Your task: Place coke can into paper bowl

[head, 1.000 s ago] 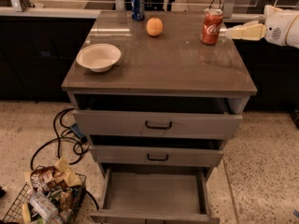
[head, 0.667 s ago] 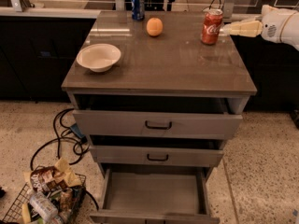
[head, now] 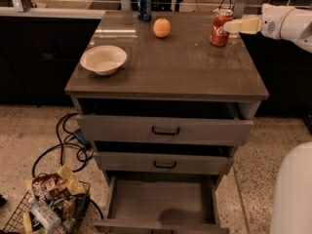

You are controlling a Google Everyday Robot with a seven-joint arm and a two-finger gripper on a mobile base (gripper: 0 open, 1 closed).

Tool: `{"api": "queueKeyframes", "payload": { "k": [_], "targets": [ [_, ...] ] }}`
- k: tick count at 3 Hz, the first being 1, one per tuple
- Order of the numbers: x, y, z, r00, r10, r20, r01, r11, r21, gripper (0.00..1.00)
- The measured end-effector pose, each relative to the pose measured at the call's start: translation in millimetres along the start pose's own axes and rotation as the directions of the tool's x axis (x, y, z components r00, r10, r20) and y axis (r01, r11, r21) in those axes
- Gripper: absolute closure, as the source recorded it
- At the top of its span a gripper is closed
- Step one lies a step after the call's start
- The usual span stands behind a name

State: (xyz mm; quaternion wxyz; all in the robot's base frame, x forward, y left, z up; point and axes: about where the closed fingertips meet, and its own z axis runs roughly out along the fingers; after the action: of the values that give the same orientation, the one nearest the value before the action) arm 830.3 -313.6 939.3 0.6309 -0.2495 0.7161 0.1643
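Between hand (head: 228, 26) at coke can (head: 220, 29) and paper bowl (head: 103, 59), countertop (head: 185, 65) lies bare; orange (head: 162, 28) stands behind.

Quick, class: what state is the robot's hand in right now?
Hand: beside the coke can, at the back right of the cabinet top; open, closed or holding cannot be told.

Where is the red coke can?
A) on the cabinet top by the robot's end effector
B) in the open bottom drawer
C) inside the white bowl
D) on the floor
A: the coke can stands on the cabinet top, back right, with the end effector right beside it.
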Motion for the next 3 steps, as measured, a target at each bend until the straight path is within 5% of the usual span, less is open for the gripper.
{"api": "queueKeyframes", "payload": {
  "k": [3],
  "targets": [
    [15.8,21.6,69.1,0.996,0.08,0.029,-0.077,0.9926,-0.094,0.0]
  ]
}}
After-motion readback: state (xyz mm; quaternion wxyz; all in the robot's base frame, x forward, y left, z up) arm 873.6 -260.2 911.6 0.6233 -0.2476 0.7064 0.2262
